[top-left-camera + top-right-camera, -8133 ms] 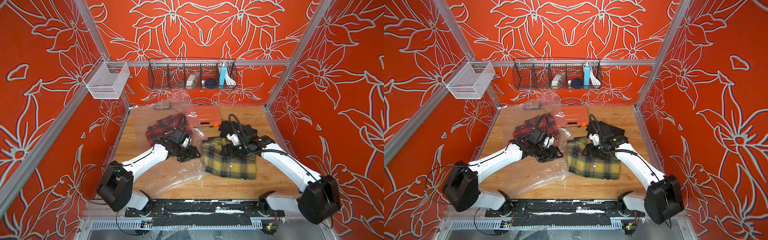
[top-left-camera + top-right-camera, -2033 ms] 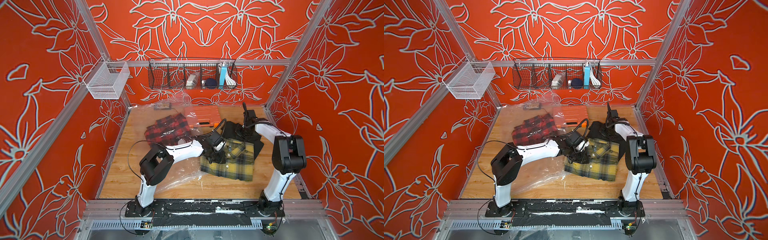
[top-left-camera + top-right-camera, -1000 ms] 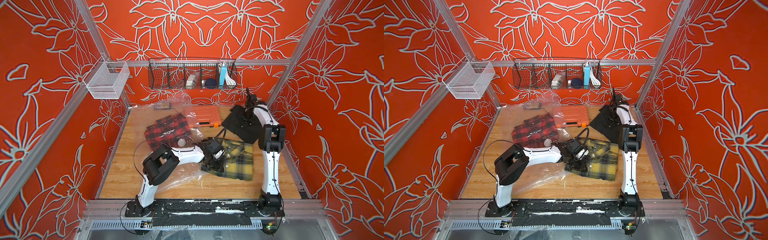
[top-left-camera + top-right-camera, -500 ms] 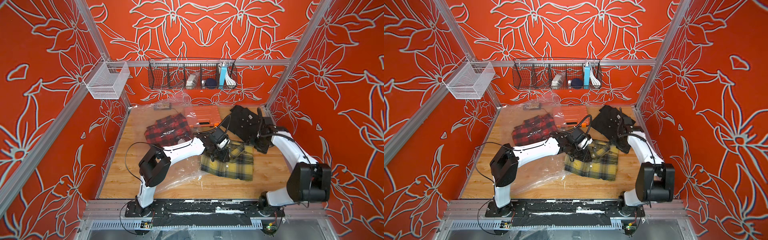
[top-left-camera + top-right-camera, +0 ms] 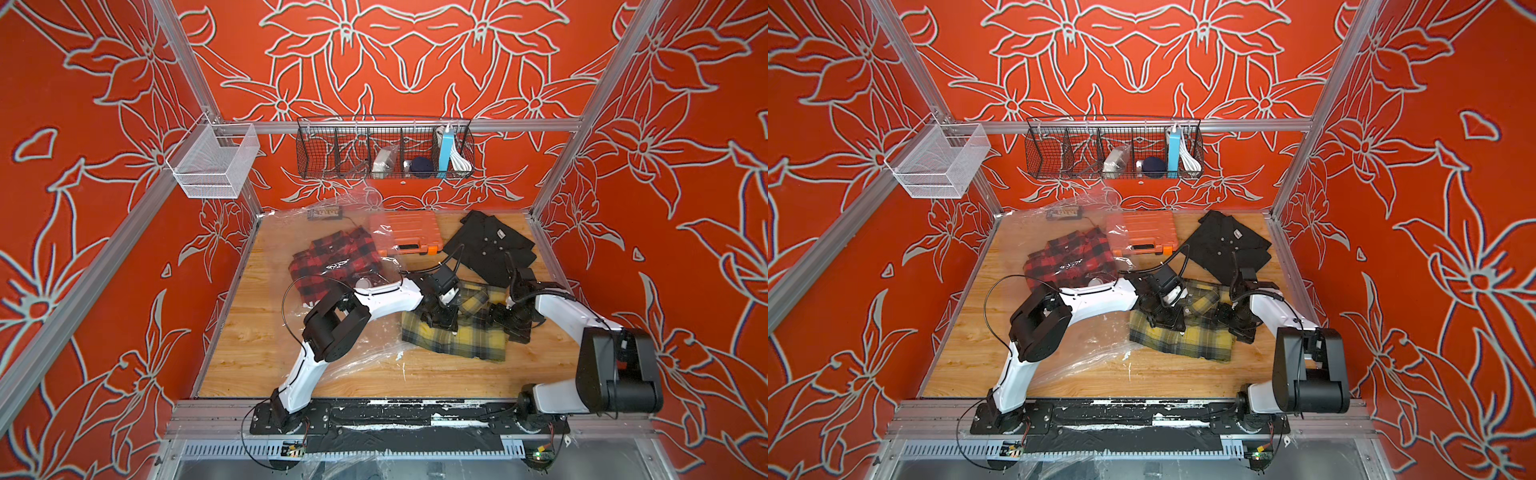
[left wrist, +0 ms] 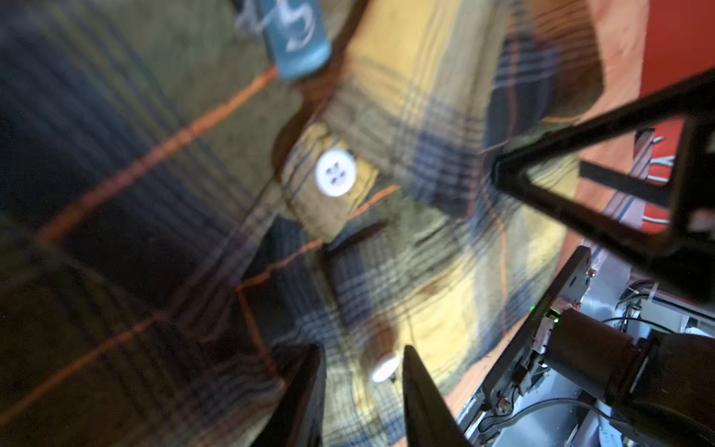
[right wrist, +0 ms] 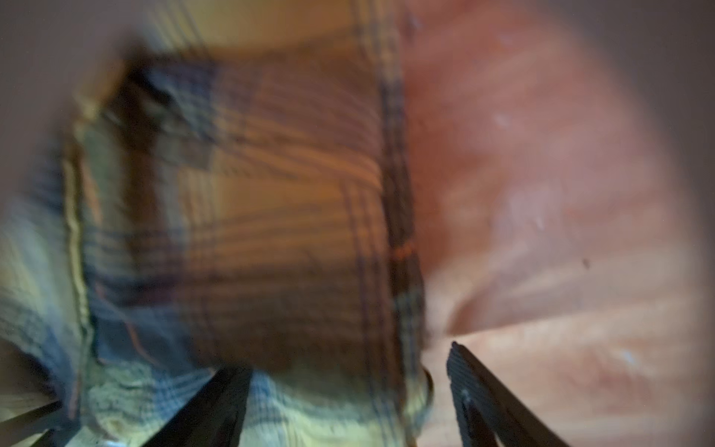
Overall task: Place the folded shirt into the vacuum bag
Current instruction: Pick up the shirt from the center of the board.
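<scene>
The folded shirt [image 5: 457, 336], yellow and dark plaid, lies on the wooden table right of the vacuum bag [image 5: 357, 357] and outside it. The bag is crinkly clear plastic spread over the table's left half; its white valve cap [image 5: 362, 282] shows. My left gripper [image 5: 440, 322] presses on the shirt near its collar. In the left wrist view its fingers [image 6: 358, 348] stand narrowly apart with plaid cloth between them; a pinch is not clear. My right gripper [image 5: 496, 318] is at the shirt's right edge. It stands wide open [image 7: 342, 358], astride that edge, with one finger over bare wood.
A red-and-black plaid shirt [image 5: 332, 262] lies inside the bag. An orange case [image 5: 405, 230] sits at the back, partly under the plastic. A black shirt [image 5: 490, 245] lies at the back right. A black wire basket [image 5: 384, 151] and a white one [image 5: 214, 160] hang on the walls.
My right arm swung from the black shirt at the back down to the plaid shirt's right edge, and its jaws widened. My left gripper shifted from the shirt's left edge towards the collar.
</scene>
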Tool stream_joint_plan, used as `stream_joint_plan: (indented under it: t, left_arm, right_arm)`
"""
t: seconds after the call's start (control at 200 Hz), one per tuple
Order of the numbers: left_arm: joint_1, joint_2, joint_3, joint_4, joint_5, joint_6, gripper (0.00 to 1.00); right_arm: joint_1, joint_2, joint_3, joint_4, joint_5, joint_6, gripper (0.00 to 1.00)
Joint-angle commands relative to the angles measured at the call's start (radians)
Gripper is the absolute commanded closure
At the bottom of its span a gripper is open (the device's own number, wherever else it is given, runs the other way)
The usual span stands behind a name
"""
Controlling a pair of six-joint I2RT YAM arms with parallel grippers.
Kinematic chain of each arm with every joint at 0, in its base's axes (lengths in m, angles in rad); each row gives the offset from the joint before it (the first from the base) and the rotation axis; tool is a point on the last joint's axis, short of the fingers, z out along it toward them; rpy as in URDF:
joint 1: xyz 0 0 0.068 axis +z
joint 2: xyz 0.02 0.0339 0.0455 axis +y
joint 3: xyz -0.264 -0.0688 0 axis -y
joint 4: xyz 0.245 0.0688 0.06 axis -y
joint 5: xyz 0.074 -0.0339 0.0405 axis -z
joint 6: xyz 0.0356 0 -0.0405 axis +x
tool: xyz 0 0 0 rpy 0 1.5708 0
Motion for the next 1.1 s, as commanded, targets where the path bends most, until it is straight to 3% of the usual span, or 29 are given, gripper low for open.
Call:
stream_joint_plan:
  t: [0.0, 0.06, 0.125, 0.37, 0.475, 0.64, 0.851, 1.096]
  left_arm:
    - [0.003, 0.018, -0.047, 0.042, 0.017, -0.023, 0.67]
    - [0.002, 0.028, -0.064, 0.057, 0.018, -0.028, 0.68]
    - [0.002, 0.036, -0.078, 0.074, 0.023, -0.037, 0.69]
    - [-0.009, 0.057, -0.050, 0.107, 0.075, -0.053, 0.69]
    - [0.010, -0.032, -0.017, 0.027, 0.088, -0.036, 0.69]
    - [0.113, -0.248, -0.083, -0.070, 0.032, -0.018, 0.66]
    - [0.169, -0.301, -0.232, -0.118, -0.119, -0.015, 0.64]
    - [0.147, -0.235, -0.320, 0.143, 0.011, -0.091, 0.65]
  right_arm:
    - [-0.006, 0.076, -0.011, 0.097, -0.028, -0.012, 0.23]
    - [-0.007, 0.115, -0.027, 0.139, -0.043, -0.003, 0.24]
    - [-0.004, 0.110, -0.030, 0.143, -0.043, -0.009, 0.34]
    - [-0.002, 0.003, 0.029, 0.065, -0.103, -0.044, 0.86]
    - [0.000, -0.047, 0.077, -0.037, -0.045, -0.074, 0.99]
    - [0.010, -0.097, 0.149, -0.165, 0.049, -0.116, 1.00]
    - [0.111, -0.107, 0.242, -0.240, 0.169, -0.105, 1.00]
    - [0.264, -0.066, 0.368, -0.280, 0.191, -0.038, 1.00]
